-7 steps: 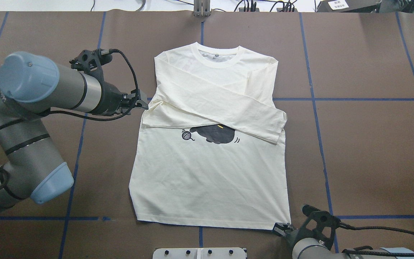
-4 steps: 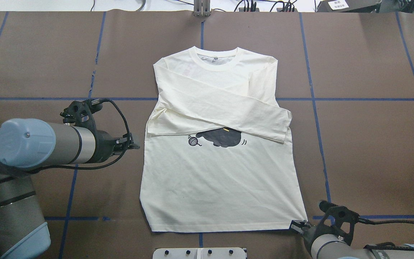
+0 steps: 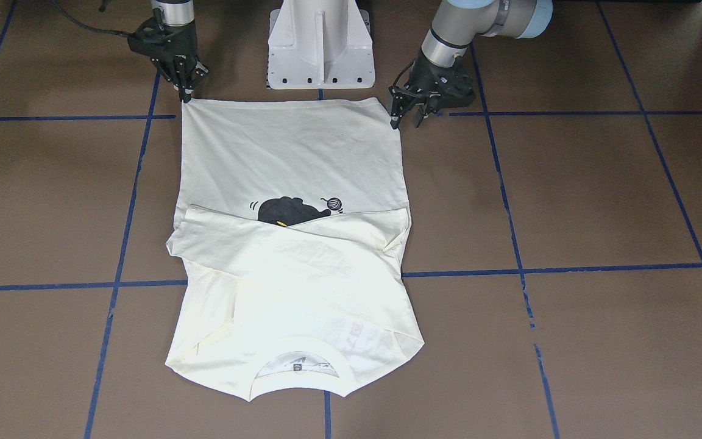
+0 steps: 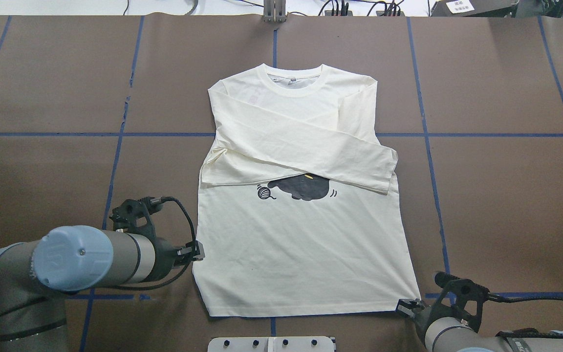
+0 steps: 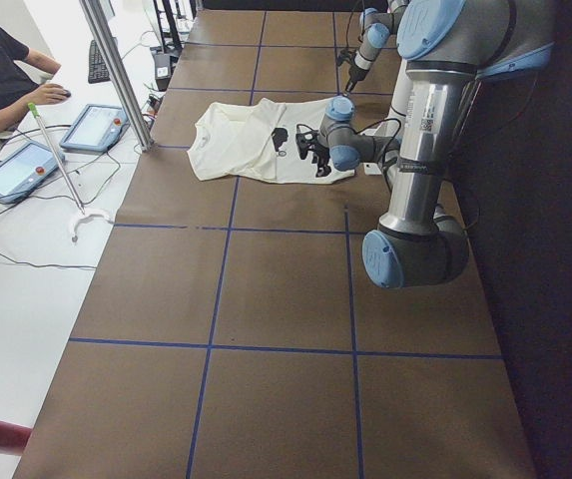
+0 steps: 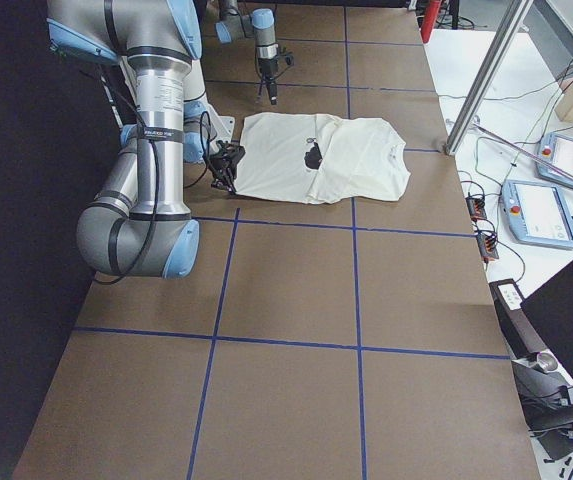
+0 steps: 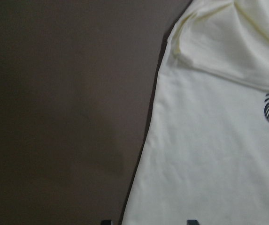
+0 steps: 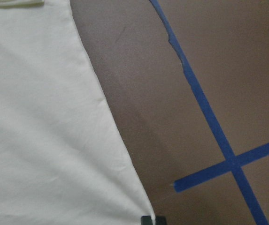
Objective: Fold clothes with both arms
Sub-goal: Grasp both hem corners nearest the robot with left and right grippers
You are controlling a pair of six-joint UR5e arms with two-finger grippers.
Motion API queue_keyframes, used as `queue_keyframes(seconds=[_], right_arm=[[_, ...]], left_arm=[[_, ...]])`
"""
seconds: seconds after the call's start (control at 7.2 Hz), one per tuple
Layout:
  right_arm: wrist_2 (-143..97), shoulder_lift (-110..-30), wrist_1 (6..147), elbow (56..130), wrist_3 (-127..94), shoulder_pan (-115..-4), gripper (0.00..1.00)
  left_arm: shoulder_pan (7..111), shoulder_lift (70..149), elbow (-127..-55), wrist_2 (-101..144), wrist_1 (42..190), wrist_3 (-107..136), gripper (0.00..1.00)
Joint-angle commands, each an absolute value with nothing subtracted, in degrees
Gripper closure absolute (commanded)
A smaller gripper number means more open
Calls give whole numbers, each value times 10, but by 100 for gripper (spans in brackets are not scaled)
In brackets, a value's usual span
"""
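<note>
The cream long-sleeved T-shirt (image 4: 301, 244) is lying flat, print side up, in the middle of the brown table (image 4: 496, 195) with its blue tape lines (image 4: 482, 134). The ribbed collar (image 4: 293, 80) points away from the robot and the hem is on the robot's side. Both sleeves (image 4: 311, 156) are folded across the chest. The top one covers the upper part of the black cat print (image 4: 301, 188), while the little yarn ball (image 4: 263, 192) next to it is in plain sight.

Writing-wise, not much to read. The neck label (image 4: 292, 78) inside the collar is too small. In the front-facing view some faint pinkish lettering (image 3: 356, 332) shows through the fabric near the collar, but I can't make it out. Same for the white sticker (image 5: 428, 110) on the near arm in the left side view.

The right gripper (image 4: 403, 306) is down at the hem corner on the robot's right. Its fingers are pinched narrow on the very tip of that corner, and its wrist cam shows the fabric running right into them.

The left gripper (image 4: 198, 254) sits low at the opposite side edge, a bit up from the hem corner. Its fingers are spread wide above the fabric's edge, not clamped.
</note>
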State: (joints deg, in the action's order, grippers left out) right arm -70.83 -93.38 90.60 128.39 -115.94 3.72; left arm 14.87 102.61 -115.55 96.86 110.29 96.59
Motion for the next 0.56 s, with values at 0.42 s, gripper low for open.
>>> queue_keyframes(seconds=[0.42], right_arm=[[-708, -933, 902, 1283, -1158, 38, 100]], left_arm=[[91, 1067, -1107, 972, 1103, 971, 53]])
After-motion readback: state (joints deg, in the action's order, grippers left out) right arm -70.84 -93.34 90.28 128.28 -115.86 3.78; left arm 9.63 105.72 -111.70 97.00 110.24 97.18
